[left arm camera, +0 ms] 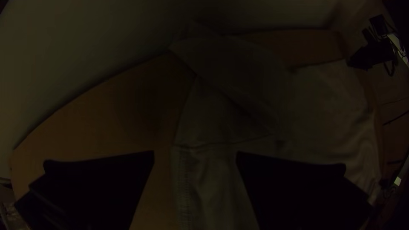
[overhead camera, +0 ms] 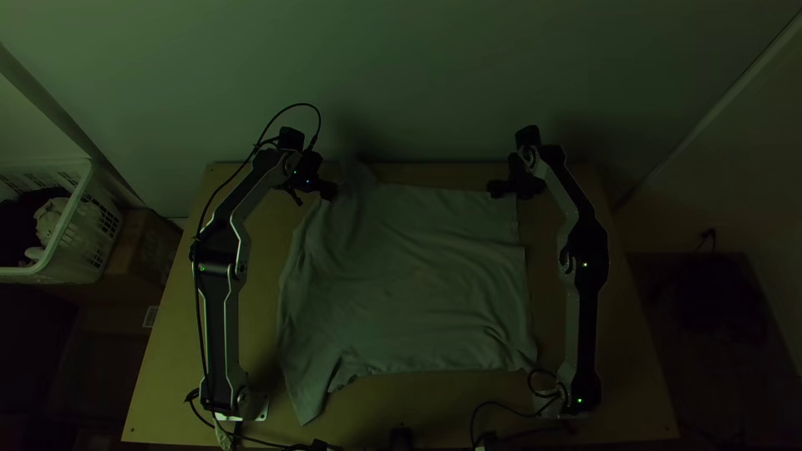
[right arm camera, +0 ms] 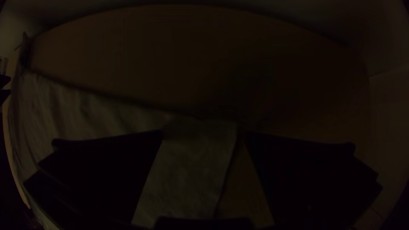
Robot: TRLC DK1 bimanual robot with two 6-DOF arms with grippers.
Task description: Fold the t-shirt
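Observation:
The light t-shirt (overhead camera: 409, 276) lies spread on the table with soft wrinkles, a sleeve pointing to the near edge at lower left and another part at the far edge. My left gripper (overhead camera: 313, 197) is over its far left corner. In the left wrist view my left gripper (left arm camera: 195, 155) stands open, the cloth's seamed edge (left arm camera: 213, 170) between its fingers. My right gripper (overhead camera: 505, 190) is at the far right corner. In the right wrist view my right gripper (right arm camera: 203, 134) is open over the cloth corner (right arm camera: 187, 166); whether it touches the cloth, I cannot tell.
Bare wooden table (overhead camera: 576, 196) shows around the cloth. A wall rises behind the far edge. A white basket (overhead camera: 71, 238) with clothes stands left of the table. Cables (overhead camera: 510, 409) lie along the near edge.

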